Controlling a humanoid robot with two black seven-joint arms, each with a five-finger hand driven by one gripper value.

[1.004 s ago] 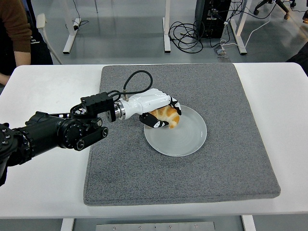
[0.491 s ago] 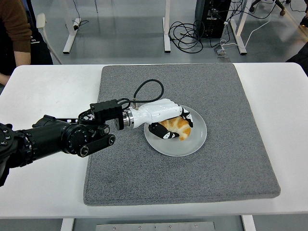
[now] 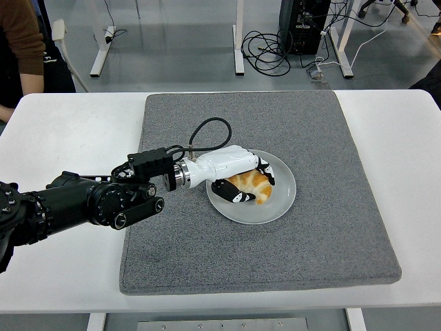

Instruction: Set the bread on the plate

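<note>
The croissant [image 3: 253,186] lies in the middle of the white plate [image 3: 279,200], with the left hand [image 3: 231,172] wrapped around it, fingers [image 3: 229,197] curled around its sides. The plate sits on a grey mat [image 3: 310,138] covering the white desk [image 3: 55,131].

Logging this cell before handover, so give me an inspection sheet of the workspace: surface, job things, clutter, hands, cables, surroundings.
Surface: white table with grey mat on it.
Job things: bread on the plate, at its middle.
Clutter: nothing seen.
Hands: left robot hand around the bread; right not in view.
Cables: black cable looping from the left wrist; cords on the floor beyond.
Surroundings: desk legs; a person's sleeve at top left.
</note>
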